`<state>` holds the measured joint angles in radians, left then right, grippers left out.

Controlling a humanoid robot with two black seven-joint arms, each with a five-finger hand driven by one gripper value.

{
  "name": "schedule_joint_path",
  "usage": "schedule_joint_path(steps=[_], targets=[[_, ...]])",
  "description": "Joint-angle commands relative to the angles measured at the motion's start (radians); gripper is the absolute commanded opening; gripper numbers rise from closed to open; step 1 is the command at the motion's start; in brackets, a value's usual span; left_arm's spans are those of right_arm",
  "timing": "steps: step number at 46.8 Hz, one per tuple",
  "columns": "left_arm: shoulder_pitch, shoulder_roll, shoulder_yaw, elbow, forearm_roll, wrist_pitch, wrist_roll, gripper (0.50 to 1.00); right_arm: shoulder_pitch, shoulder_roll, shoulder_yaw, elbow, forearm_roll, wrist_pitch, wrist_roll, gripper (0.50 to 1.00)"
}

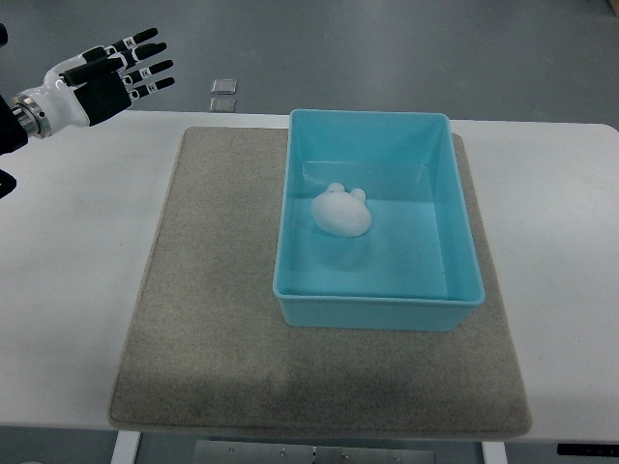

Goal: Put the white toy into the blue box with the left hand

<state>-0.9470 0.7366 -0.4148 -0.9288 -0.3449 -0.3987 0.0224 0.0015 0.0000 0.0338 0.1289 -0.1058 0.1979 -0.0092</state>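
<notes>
Felt mat (213,319) bears glossy box (377,309), rounded toy (340,213) inside.

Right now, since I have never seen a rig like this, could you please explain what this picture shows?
One camera looks steeply down from the robot's own side onto a white table. The black-and-white thing at the upper left is the robot's left hand, fingers spread, holding nothing. The right hand is out of view. A grey mat lies on the table, and on it stands a blue box. A white toy lies inside the box. Two small square objects lie on the floor beyond the table.
</notes>
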Motion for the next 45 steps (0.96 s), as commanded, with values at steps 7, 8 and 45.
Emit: schedule_joint_path(steps=[7,8,45], targets=[[0.042,-0.006,-0.009,-0.004,-0.057,-0.006,0.021,0.994,0.0,0.0,0.0,0.0,0.0,0.0,0.0,0.936],[0.043,-0.006,-0.01,-0.004,-0.06,-0.008,0.021,0.994,0.0,0.0,0.0,0.0,0.0,0.0,0.0,0.936],[0.063,-0.01,-0.024,-0.004,-0.052,-0.009,0.019,0.994,-0.005,0.0,0.0,0.003,-0.002,0.002,0.008,0.936]])
